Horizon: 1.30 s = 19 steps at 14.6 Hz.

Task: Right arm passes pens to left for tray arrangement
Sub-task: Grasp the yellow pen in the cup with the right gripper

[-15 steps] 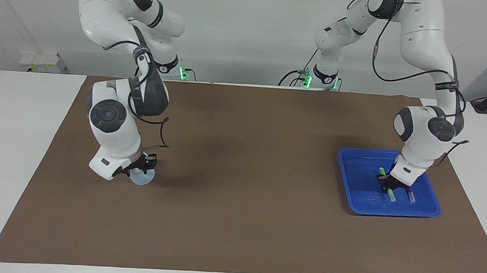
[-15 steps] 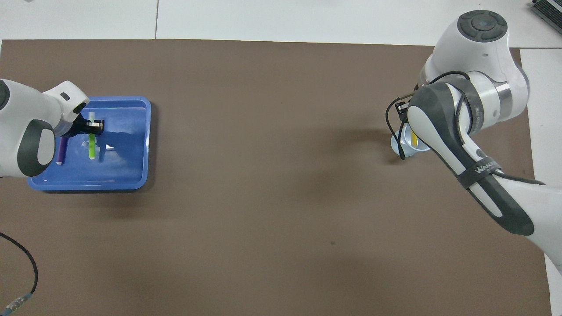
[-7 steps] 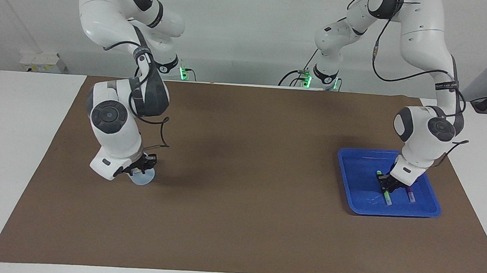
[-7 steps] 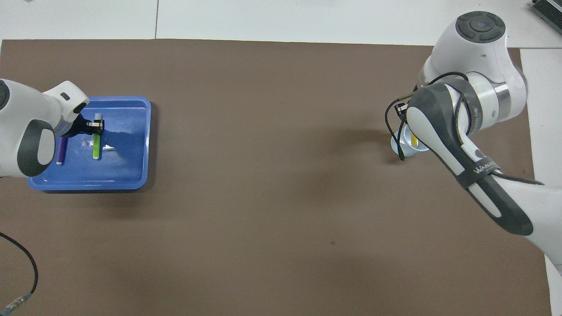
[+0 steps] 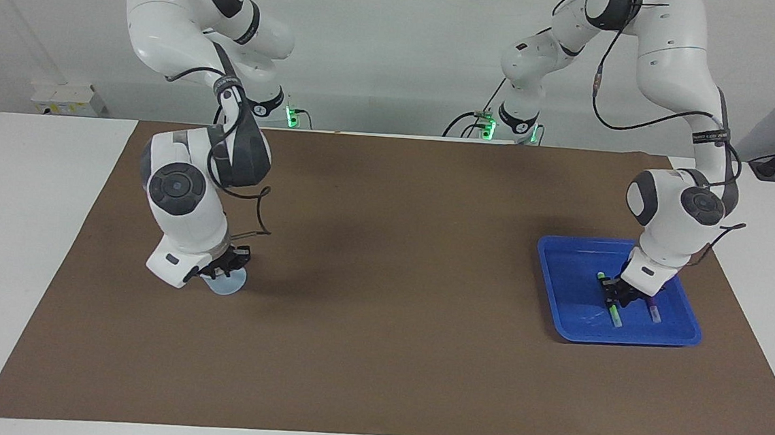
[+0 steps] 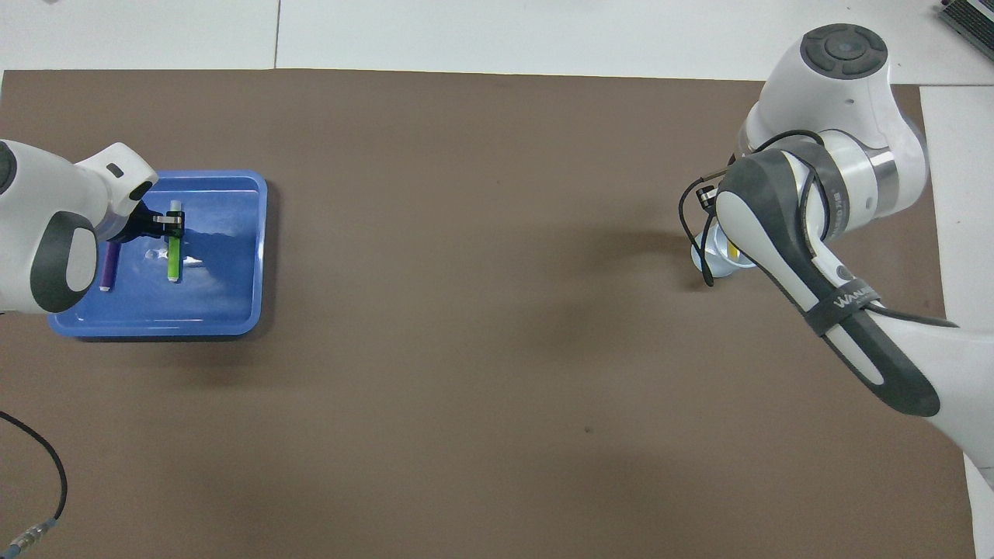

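1. My left claw point(image 5: 611, 292) point(image 6: 167, 225) is low inside the tray point(image 5: 553, 284) point(image 6: 260, 256), right at the green pen point(image 5: 616, 314) point(image 6: 173, 260). I cannot tell whether this claw is apart, together or clamped on the pen.
2. The green pen lies flat on the tray floor, about midway across it. Its whitish end points away from the robots.
3. The purple pen point(image 5: 652, 310) point(image 6: 108, 268) also lies flat in the tray, beside the green pen and apart from it. It runs roughly the same way and is on the side toward the left arm's end of the bench point(image 5: 32, 220).
4. The tray sits on the brown mat point(image 5: 390, 279), toward the left arm's end of the bench.
5. My right claw point(image 5: 223, 271) is well apart from the tray, toward the right arm's end of the bench. It is down at the mouth of a small translucent cup point(image 5: 226, 287) point(image 6: 710, 260). I cannot tell whether this claw is apart, together or clamped on anything.
6. The yellow pen point(image 6: 732, 248) is in that cup, not in the tray. From overhead only a short piece of it shows past my right arm's dark link.
7. The cup stands on the same mat as the tray.
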Each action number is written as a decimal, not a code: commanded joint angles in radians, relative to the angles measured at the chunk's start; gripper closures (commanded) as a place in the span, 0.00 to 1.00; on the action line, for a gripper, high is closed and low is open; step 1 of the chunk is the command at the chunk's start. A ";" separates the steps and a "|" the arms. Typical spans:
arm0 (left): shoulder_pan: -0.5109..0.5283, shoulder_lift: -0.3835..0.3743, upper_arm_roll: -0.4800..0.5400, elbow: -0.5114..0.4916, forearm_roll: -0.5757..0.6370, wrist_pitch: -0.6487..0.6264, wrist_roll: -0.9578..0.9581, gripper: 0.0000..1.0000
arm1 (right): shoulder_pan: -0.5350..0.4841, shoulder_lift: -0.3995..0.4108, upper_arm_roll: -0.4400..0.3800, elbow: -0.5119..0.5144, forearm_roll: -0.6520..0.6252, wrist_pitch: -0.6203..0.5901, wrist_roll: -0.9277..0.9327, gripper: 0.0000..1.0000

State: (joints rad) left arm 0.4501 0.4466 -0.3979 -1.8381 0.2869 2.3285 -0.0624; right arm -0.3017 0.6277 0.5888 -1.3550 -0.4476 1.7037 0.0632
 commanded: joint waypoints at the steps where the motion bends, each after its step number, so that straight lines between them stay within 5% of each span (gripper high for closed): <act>1: 0.010 -0.006 -0.006 -0.003 0.015 0.012 0.004 0.58 | -0.005 0.003 0.009 -0.001 -0.020 -0.010 -0.014 0.89; 3: 0.010 -0.006 -0.006 0.002 0.015 0.011 0.006 0.53 | -0.005 0.003 0.009 0.001 -0.020 -0.012 -0.014 1.00; 14: 0.010 -0.006 -0.007 0.011 0.011 -0.004 0.006 0.49 | -0.019 -0.089 0.014 0.014 -0.011 -0.039 -0.019 1.00; 19: 0.007 -0.005 -0.009 0.056 0.005 -0.089 0.007 0.31 | -0.051 -0.175 0.013 0.030 0.047 -0.039 -0.020 1.00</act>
State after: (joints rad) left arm 0.4506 0.4465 -0.3995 -1.8015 0.2869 2.2780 -0.0624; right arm -0.3129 0.4975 0.5902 -1.3285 -0.4425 1.6851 0.0632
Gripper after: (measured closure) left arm 0.361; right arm 0.824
